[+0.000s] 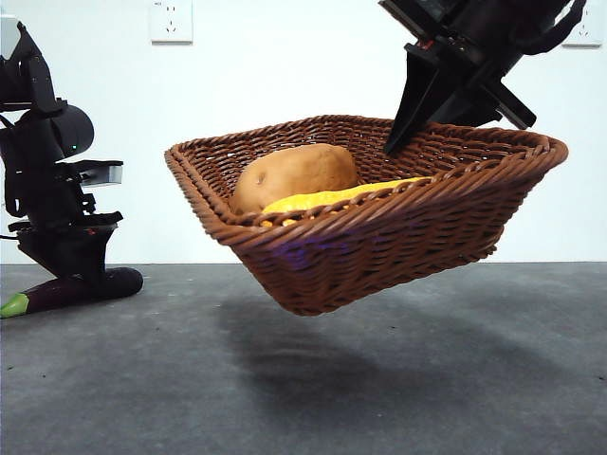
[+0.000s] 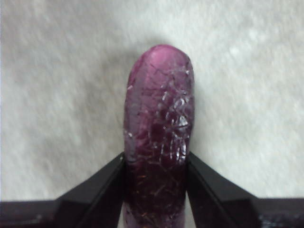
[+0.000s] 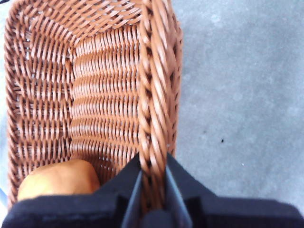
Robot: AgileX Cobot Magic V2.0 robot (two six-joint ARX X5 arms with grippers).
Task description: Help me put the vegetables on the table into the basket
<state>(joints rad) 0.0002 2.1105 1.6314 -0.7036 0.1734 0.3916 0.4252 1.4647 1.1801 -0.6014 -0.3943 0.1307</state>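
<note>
1. Front view: the basket (image 1: 379, 223) hangs tilted above the table (image 1: 398, 379), with the potato (image 1: 296, 174) and corn (image 1: 332, 197) inside. The eggplant (image 1: 71, 289) lies flat on the table, off to one side of the basket.
2. Left wrist view: the left gripper (image 2: 156, 173) squeezes the eggplant (image 2: 159, 123), which points straight out from the jaws.
3. Right wrist view: the right gripper (image 3: 153, 183) pinches the basket rim (image 3: 154, 95). Corn hidden here.

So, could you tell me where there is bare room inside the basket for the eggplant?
The basket, held off the table by its rim in the right gripper, has bare woven floor beyond the potato. It is crowded near the potato and corn. The left gripper grips the eggplant low at the table.
</note>
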